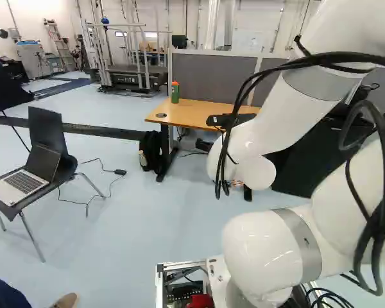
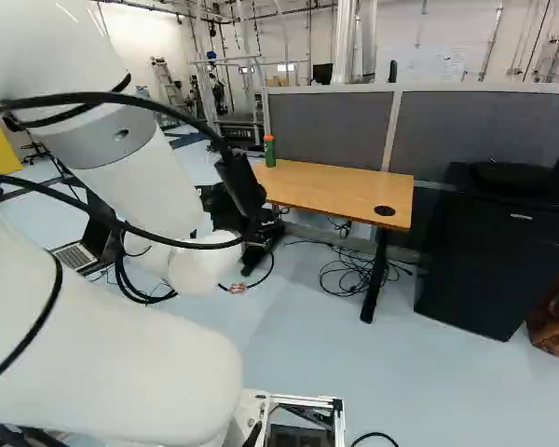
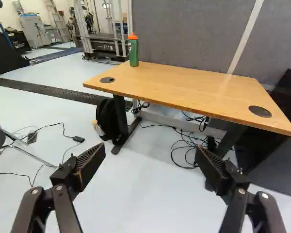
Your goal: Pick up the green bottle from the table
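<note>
My gripper (image 2: 253,253) is partly hidden behind the arm in the right base view. In the wrist view the gripper (image 3: 150,151) is open, its two fingers wide apart with nothing between them. The green bottle (image 3: 133,50) with an orange cap stands upright near the far edge of the wooden table (image 3: 184,87), towards one end and well ahead of the fingers. Both base views also show the bottle (image 1: 175,93) (image 2: 269,151) on the table top, beyond the gripper and apart from it.
Grey partitions (image 2: 484,130) rise behind the table. A black backpack (image 3: 106,119) leans by a table leg, and cables (image 3: 186,148) lie under the top. A chair with a laptop (image 1: 25,183) stands at the left of the left base view. A black cabinet (image 2: 489,251) is beside the table.
</note>
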`<state>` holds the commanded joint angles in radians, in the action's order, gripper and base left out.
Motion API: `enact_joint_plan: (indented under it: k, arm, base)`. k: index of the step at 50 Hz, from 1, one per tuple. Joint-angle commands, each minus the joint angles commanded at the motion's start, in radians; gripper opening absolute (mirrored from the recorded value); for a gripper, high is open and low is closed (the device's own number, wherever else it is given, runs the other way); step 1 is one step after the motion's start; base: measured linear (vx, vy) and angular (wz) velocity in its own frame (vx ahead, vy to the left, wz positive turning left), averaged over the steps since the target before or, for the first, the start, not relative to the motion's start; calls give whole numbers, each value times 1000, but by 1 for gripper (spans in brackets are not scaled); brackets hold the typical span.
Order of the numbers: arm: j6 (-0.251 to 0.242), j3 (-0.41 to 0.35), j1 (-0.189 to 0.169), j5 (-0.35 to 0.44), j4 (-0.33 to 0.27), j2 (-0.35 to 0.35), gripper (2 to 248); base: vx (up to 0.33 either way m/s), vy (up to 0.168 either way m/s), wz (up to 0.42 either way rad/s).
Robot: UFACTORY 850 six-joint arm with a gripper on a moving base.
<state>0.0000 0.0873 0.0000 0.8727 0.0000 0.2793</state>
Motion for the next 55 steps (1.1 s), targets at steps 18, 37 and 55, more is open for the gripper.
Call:
enact_joint_plan:
  k: [18,37,55]
  arm:
    - [0,0,0,0,0,0,247]
    - [0,0,0,0,0,0,247]
    - [0,0,0,0,0,0,247]
  base:
    - [0,0,0]
    - [44,1,-6]
    - [180,56,-13]
